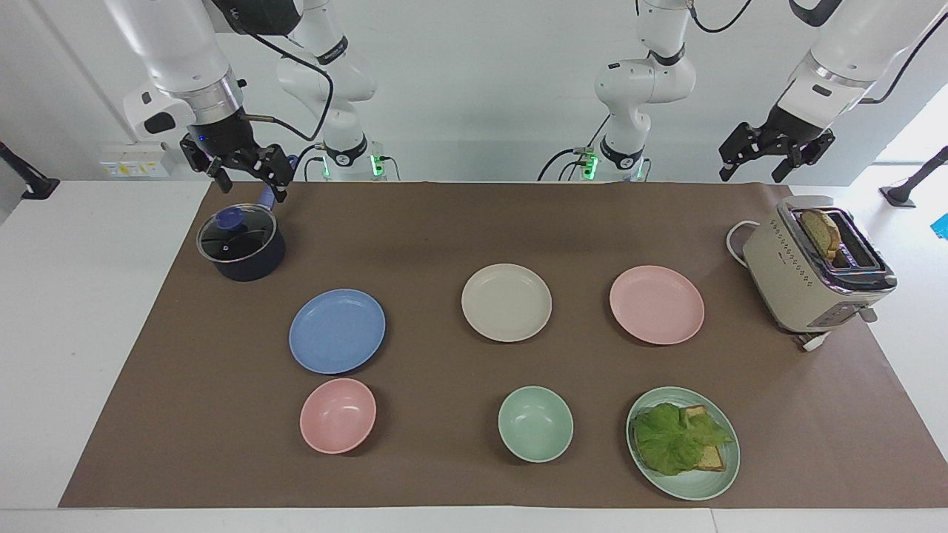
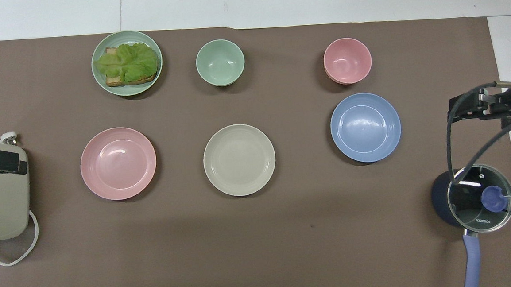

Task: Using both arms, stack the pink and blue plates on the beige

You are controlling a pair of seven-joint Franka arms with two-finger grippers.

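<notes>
White wall point(image 1: 474, 89), white table point(image 1: 74, 333), brown mat point(image 1: 444, 222), wall sockets point(image 1: 133, 159)

The glass lid point(image 2: 480, 198) of the dark saucepan point(image 2: 443, 203) bears the brand "KONKA".

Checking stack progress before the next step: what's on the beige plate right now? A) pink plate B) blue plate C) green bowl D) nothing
D: the beige plate lies bare on the mat, with the pink plate and the blue plate still apart beside it, one on each side.
</notes>
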